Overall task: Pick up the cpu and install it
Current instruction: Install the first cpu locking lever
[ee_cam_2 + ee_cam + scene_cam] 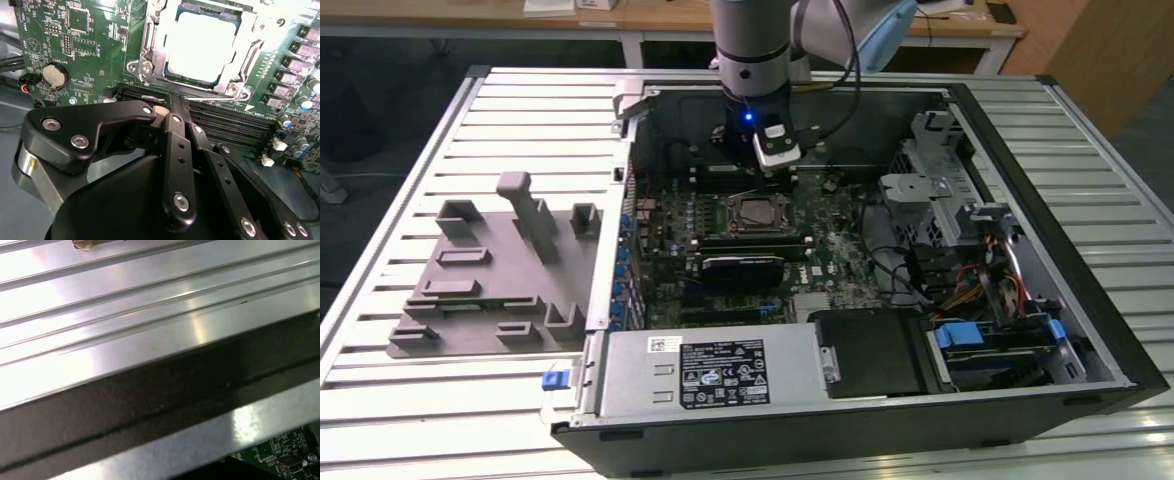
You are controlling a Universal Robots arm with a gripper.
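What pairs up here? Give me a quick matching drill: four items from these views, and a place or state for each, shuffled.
1. cpu
2. gripper
3. grey fixture block
4. coin cell

A. outside the case, on the slatted table
B. seated in the socket frame
C. round, silver, on the green board
D. over the memory slots, beside the socket

Pairs: 1-B, 2-D, 3-A, 4-C

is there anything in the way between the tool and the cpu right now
Nothing visible stands in the way. In the second wrist view the cpu lies in the socket, its silver top uncovered. The tool is over the memory slots beside it, with only the socket's metal frame and lever rod between.
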